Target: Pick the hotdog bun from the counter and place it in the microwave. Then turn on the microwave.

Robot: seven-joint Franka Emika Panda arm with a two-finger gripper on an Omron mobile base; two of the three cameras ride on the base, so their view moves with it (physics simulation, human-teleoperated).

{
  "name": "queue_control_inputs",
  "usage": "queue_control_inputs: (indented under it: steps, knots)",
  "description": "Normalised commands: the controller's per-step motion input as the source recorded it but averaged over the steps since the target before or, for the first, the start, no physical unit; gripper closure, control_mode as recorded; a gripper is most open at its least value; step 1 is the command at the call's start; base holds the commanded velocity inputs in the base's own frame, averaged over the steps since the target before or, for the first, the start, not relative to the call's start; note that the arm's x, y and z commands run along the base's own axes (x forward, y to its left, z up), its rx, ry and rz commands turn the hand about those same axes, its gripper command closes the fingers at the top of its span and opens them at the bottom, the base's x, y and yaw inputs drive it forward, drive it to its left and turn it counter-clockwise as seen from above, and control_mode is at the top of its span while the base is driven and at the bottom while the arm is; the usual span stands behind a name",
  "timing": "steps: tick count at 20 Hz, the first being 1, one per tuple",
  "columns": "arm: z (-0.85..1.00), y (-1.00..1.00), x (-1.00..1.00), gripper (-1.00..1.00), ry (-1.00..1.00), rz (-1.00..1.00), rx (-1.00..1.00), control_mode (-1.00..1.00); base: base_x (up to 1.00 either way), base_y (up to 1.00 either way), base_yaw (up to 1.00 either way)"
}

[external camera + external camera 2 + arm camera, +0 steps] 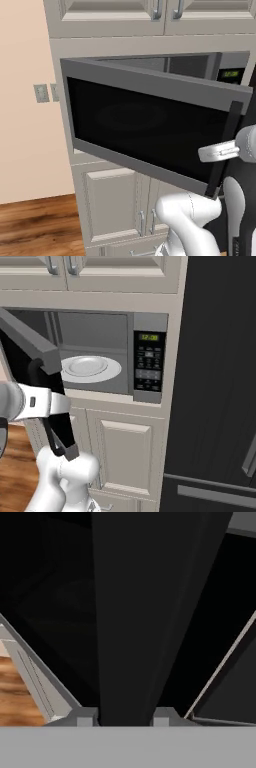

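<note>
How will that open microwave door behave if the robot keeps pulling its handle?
The microwave door would probably swing stiffly on its hinge, not flex: it looks like one rigid framed glass panel. The end effector, shut on the black bar handle, seems unlikely to slip sideways, with a finger on each side.

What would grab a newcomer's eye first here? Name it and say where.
The microwave door, black glass in a grey frame, stands swung open across the left base view. The fingers are shut on its black bar handle. Inside the cavity lies a white plate, left of the keypad.
</note>
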Motion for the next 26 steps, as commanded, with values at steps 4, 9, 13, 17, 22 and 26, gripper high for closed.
queue_control_inputs:
  steps: [4,9,13,17,22,26]
  knots:
    - [0.02,0.19,-0.46,1.0,0.02,0.0,-0.02,-1.0,0.0,0.0,0.0]
    - [0.01,0.15,-0.34,1.0,0.03,0.0,-0.03,-1.0,0.0,0.0,0.0]
    - [0.01,0.1,-0.3,1.0,0.02,0.0,-0.01,-1.0,0.0,0.0,0.0]
    - [0.0,0.06,-0.25,1.0,0.02,-0.01,0.0,-1.0,0.0,0.0,0.0]
    - [0.0,0.01,-0.18,-1.0,0.04,-0.01,-0.01,-1.0,0.0,0.0,0.0]
    - [0.01,-0.06,-0.23,-1.0,0.05,0.0,0.0,-1.0,0.0,0.0,0.0]
